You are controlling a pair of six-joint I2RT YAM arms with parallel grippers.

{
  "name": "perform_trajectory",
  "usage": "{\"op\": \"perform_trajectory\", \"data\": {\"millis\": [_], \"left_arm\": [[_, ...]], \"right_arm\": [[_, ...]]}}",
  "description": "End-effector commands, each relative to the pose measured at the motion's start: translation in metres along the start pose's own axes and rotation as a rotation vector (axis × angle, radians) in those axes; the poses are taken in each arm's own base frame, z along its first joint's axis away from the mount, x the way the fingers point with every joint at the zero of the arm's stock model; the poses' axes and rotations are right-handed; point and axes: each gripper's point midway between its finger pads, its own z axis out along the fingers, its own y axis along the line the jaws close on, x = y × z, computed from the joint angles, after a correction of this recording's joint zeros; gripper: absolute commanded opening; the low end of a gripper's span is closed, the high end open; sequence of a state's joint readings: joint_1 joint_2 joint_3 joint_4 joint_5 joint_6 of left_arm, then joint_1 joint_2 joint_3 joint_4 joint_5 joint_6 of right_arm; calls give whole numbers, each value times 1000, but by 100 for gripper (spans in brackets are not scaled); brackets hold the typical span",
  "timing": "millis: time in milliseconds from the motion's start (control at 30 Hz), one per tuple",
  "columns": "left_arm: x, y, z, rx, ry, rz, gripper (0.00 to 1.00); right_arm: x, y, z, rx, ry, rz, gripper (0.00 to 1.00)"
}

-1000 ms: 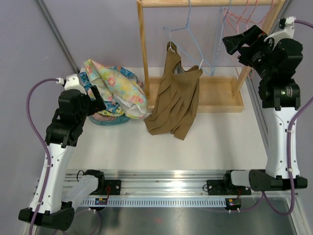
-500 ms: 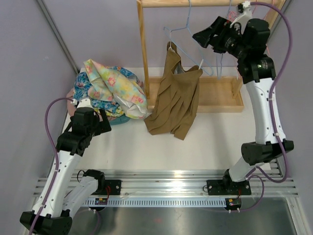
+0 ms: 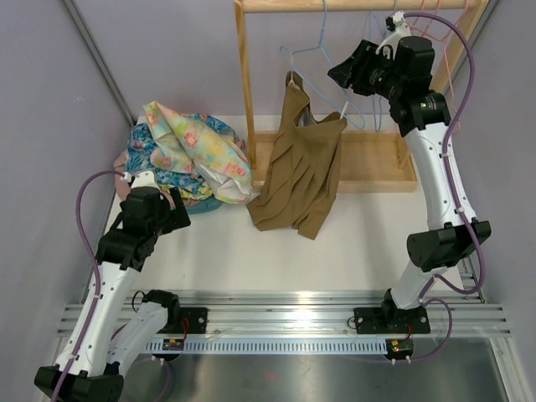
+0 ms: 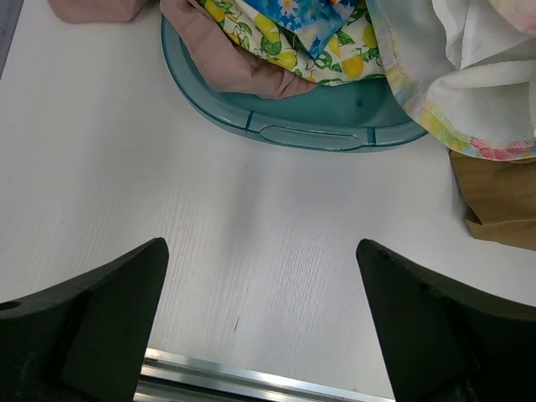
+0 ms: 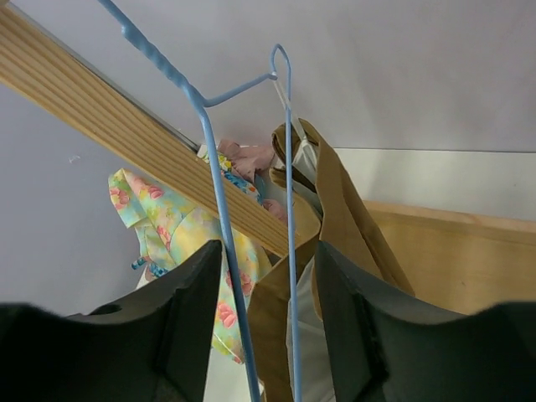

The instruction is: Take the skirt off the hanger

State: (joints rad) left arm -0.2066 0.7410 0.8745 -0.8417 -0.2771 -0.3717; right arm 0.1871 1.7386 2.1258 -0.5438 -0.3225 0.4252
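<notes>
A brown skirt (image 3: 297, 176) hangs from a light-blue wire hanger (image 3: 322, 71) on the wooden rack (image 3: 244, 75), its hem resting on the table. My right gripper (image 3: 345, 69) is raised beside the hanger. In the right wrist view its jaws (image 5: 268, 251) stand partly narrowed around two of the hanger's blue wires (image 5: 289, 167), still apart from each other, with the skirt (image 5: 347, 218) just behind. My left gripper (image 4: 261, 251) is wide open and holds nothing, low over the white table in front of the teal basket (image 4: 310, 126).
A pile of flowered clothes (image 3: 188, 142) fills the teal basket (image 3: 188, 207) at the left. More wire hangers (image 3: 419, 25) hang at the rack's right end. The rack's wooden base tray (image 3: 377, 163) lies behind the skirt. The rack's wooden post (image 5: 100, 100) crosses the right wrist view.
My right arm swung left from the rack's right end to the blue hanger, and its jaws narrowed around the wires. The left arm drew back and down from the clothes pile.
</notes>
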Motion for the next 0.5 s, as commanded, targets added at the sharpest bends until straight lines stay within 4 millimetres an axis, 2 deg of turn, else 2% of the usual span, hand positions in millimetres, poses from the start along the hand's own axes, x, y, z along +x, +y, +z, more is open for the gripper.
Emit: {"op": "perform_trajectory", "data": {"millis": [0, 33, 100, 200, 233, 400, 467], "left_arm": [[-10, -6, 1, 28, -46, -19, 99], [-11, -7, 0, 30, -49, -19, 99], [-11, -7, 1, 28, -48, -20, 99], [-10, -5, 1, 20, -48, -20, 99], [-11, -5, 1, 19, -49, -21, 99], [-11, -4, 0, 16, -55, -21, 99], [-11, -4, 0, 15, -57, -21, 99]], "right_arm": [[-1, 14, 13, -46, -19, -19, 54], [1, 14, 15, -47, -12, -19, 47], [3, 18, 20, -55, 2, -16, 40], [1, 22, 23, -63, -2, -15, 13], [1, 21, 24, -63, -2, -12, 0], [-18, 41, 13, -111, -44, -29, 0], [-33, 54, 3, -146, -79, -47, 0]]}}
